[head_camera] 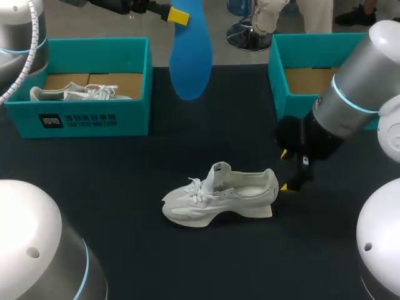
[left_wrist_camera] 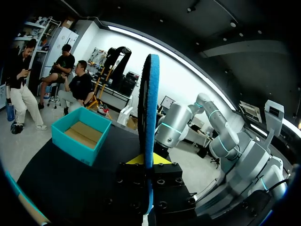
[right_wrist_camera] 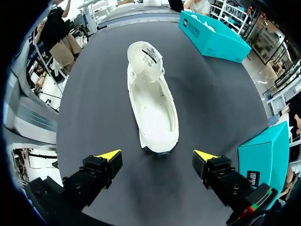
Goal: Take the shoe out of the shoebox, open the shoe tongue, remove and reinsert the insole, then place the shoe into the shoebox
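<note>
Shoe: the white shoe (head_camera: 219,201) stands on its sole near the middle of the dark worktop (head_camera: 125,187), toe to the left and heel to the right, outside both boxes. You can see its tongue (head_camera: 220,175) pulled up and the opening bare.
Insole: the blue insole (head_camera: 190,53) hangs in the air over the far side of the worktop, well apart from the shoe.
Left claw: your left claw (head_camera: 178,15) is pinching the insole near its middle. In its wrist view the insole (left_wrist_camera: 150,132) stands edge-on between the fingers.
Right claw: your right claw (head_camera: 286,170) sits just to the right of the heel with its fingers spread wide, holding nothing and not touching the shoe (right_wrist_camera: 153,108).
Left shoebox: the teal left shoebox (head_camera: 81,115) at the far left holds a second shoe (head_camera: 81,94).
Right shoebox: the teal right shoebox (head_camera: 294,69) at the far right shows only its cardboard floor.
</note>
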You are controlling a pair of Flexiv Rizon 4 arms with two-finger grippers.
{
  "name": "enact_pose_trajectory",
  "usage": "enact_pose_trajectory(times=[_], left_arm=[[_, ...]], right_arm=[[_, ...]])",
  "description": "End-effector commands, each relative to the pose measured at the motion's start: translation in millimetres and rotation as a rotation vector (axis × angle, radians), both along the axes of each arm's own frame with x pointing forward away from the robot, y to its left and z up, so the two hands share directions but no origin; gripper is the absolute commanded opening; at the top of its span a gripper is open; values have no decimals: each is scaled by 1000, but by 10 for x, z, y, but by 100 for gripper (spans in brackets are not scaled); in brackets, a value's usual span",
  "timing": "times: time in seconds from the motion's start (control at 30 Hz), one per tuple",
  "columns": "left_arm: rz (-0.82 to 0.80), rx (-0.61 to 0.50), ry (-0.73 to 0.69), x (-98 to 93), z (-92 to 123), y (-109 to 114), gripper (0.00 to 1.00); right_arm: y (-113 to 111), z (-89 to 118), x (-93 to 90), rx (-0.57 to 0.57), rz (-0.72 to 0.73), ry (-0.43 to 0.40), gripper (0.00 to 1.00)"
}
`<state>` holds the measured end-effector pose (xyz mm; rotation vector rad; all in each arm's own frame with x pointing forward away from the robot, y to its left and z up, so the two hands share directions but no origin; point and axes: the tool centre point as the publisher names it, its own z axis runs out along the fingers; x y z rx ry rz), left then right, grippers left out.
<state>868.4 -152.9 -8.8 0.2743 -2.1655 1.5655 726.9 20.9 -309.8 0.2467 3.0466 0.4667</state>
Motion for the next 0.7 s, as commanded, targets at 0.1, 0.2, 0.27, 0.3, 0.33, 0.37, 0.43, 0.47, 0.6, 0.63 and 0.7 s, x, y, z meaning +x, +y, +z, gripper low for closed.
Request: enact_pose_trajectory(times=[0.1, 0.2, 0.27, 0.3, 0.33, 0.37, 0.43, 0.47, 0.6, 0.63, 0.7], left_arm=[[-23, -23, 5, 90, 148, -147, 0], [-22, -31, 13, 174, 219, -129, 0], [-14, -31, 18, 210, 238, -99, 0], [-12, -32, 20, 228, 235, -80, 0], [-11, -32, 22, 242, 227, -67, 0], [-9, -31, 27, 252, 214, -56, 0], [-17, -28, 31, 263, 188, -47, 0], [-12, -11, 38, 265, 167, -45, 0], [-12, -11, 38, 265, 167, -45, 0], [-12, -11, 38, 265, 167, -45, 0], [-12, -11, 38, 265, 167, -45, 0]], right_arm=[[-31, -2, -20, 3, -6, 1, 100], [-31, 1, -20, -1, -6, 5, 100], [-30, 3, -20, -3, -5, 7, 100], [-28, 6, -18, -3, -4, 8, 100], [-26, 10, -13, -4, -4, 9, 100], [-19, 18, -6, -5, -3, 9, 100], [3, 33, 10, -10, 4, 11, 100], [13, 39, 20, -11, 7, 11, 100], [91, 67, 79, -21, 32, 12, 100], [121, 64, 101, -24, 41, 17, 100], [190, 54, 145, -28, 56, 22, 100]])
